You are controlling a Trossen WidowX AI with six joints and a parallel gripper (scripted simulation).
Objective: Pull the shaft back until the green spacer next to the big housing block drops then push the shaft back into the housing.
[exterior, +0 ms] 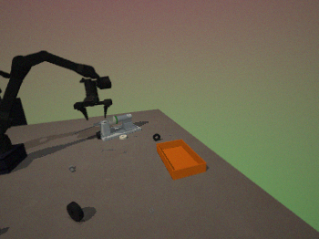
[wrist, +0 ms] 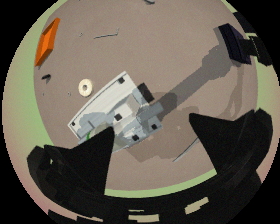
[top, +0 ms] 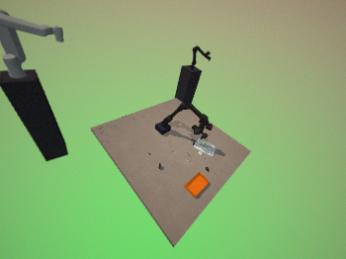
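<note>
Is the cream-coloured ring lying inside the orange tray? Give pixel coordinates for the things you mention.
No, the cream-coloured ring [exterior: 123, 137] [wrist: 85, 80] lies on the brown table top [top: 143, 155] [exterior: 137, 189] [wrist: 165, 50], outside the orange tray [top: 187, 186] [exterior: 190, 171] [wrist: 47, 42].

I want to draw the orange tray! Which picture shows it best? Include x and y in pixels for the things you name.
The exterior view: the orange tray [top: 197, 185] [exterior: 190, 171] [wrist: 47, 42] looks big there, with its walls and inside showing. The top view shows it whole but small. The wrist view shows it narrow, near the left edge.

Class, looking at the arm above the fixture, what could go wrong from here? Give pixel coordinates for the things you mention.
The open gripper [exterior: 96, 117] [wrist: 151, 122] could close off-line, since its fingers straddle mostly bare table beside the fixture [exterior: 120, 133] [wrist: 100, 111]. Coming down, a finger might knock the green-ringed part [exterior: 116, 119], which sits near one fingertip in the wrist view.
</note>
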